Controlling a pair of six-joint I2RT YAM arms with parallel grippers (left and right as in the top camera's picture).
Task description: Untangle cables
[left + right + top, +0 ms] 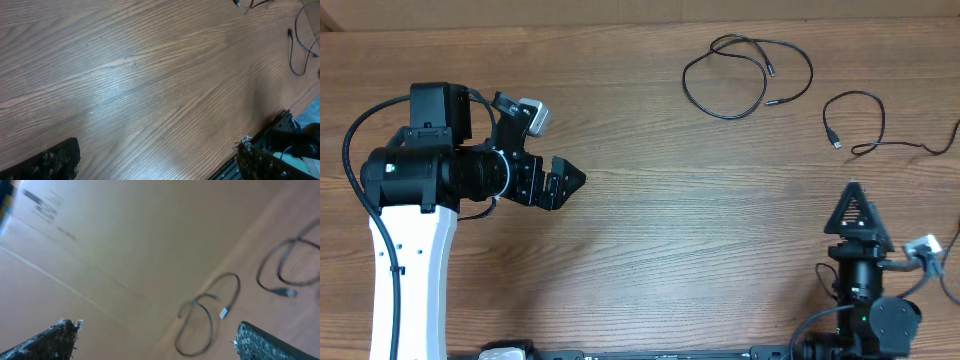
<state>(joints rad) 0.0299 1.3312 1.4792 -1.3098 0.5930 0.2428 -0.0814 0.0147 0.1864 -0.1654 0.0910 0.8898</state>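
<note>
Wooden tabletop [650,270] is carrying both cables [685,82] apart at upper right, so left hand [572,181] is idling and right hand [853,197] is moving, both spread, empty.

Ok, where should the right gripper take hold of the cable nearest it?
I'd grip the nearer cable just behind its silver plug, with the right gripper coming straight down. It lies flat on the table, and that stretch is clear of the looped cable.
</note>
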